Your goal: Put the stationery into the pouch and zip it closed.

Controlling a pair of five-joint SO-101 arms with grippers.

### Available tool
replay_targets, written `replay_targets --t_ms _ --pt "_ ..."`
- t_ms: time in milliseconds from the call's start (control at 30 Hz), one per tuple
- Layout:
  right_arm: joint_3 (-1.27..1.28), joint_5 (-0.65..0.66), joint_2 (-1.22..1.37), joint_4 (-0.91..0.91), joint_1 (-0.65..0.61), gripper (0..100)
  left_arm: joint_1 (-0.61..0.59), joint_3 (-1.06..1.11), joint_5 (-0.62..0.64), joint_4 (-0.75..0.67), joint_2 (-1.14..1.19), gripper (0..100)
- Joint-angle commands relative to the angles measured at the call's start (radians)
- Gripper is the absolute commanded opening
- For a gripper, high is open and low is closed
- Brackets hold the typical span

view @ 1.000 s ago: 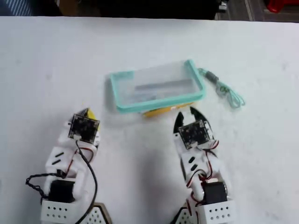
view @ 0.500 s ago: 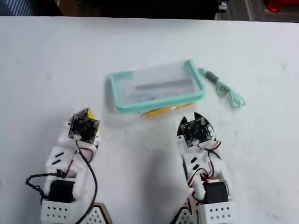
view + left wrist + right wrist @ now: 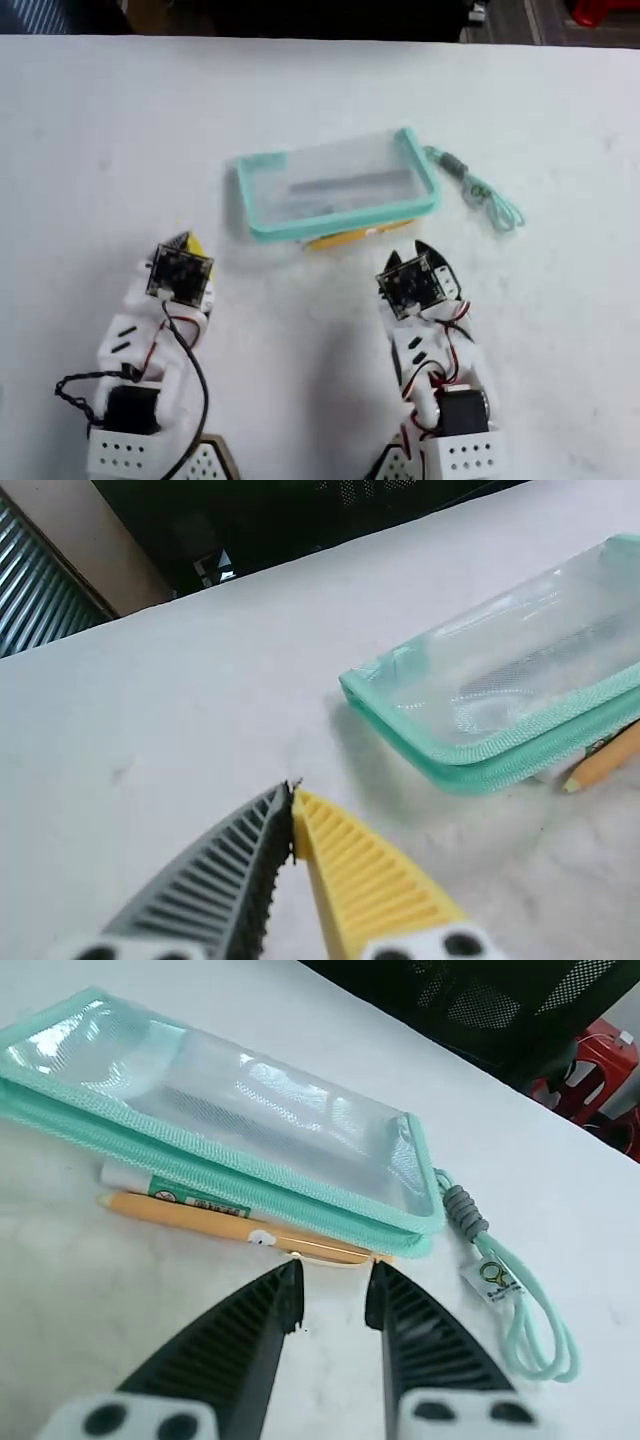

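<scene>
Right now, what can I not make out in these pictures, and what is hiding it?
- High view: a grey shape inside the pouch; the cloudy wall blurs it.
- Right wrist view: the white stick lies mostly under the pouch's edge; its kind is unclear.
- Left wrist view: the orange pen is cut off by the picture's edge.
- The zip: open or shut, too fine to tell.

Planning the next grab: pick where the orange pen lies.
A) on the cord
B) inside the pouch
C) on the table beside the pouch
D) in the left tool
C: the orange pen lies on the table, against the edge of the pouch.
</scene>
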Motion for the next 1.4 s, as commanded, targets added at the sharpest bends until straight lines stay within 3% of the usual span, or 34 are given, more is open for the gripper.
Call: replay_targets --t_ms 0,233,633,767,1033,1167,1367 --pt "0.0 0.025 -0.002 -0.008 0.039 10.5 0.001 -0.008 -0.005 -0.026 -0.012 2" --pt "-0.193 -0.041 0.001 0.073 0.151 10.5 -0.004 -0.008 -0.009 -0.026 -0.012 2" --pt "-0.58 -0.038 0.119 0.236 0.084 10.8 -0.007 -0.008 -0.009 -0.026 -0.012 2" --pt "-0.761 -0.038 0.355 0.234 0.114 10.8 -0.007 -0.008 -0.009 -0.023 -0.012 2" --pt "-1.249 -0.026 0.992 0.283 0.317 10.8 -0.007 -0.043 0.0 0.02 -0.012 2" --pt "-1.498 0.103 1.313 0.437 0.314 10.9 -0.007 -0.095 0.112 0.092 -0.012 2" --pt "-1.875 0.212 1.784 0.664 0.248 10.9 -0.007 -0.101 0.13 0.1 -0.012 11"
